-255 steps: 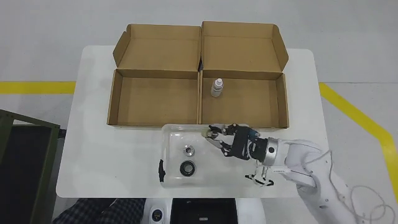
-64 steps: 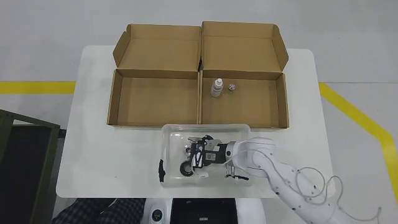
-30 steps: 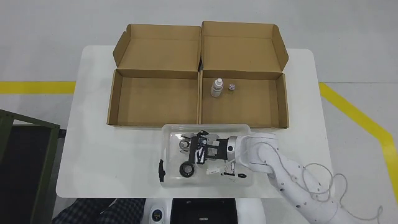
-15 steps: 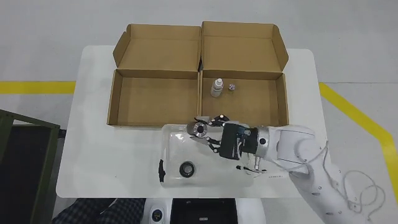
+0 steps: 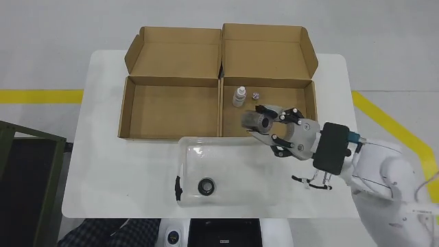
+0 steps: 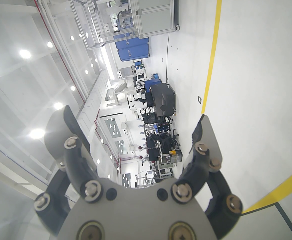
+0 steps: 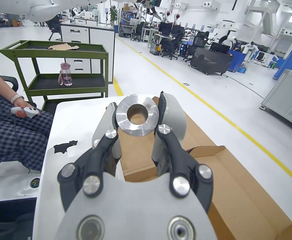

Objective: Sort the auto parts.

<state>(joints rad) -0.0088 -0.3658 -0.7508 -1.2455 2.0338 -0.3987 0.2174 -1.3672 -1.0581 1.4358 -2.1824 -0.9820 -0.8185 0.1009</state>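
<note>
Nearby, bottle (image 5: 239,96) in right box (image 5: 313,113), bearing (image 5: 206,186) in bin (image 5: 184,152), metal ring (image 5: 254,119) gripped

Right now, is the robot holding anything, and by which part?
The right pincer grips a metal ring by opposite sides of its outer rim. The left pincer is open and empty.
</note>
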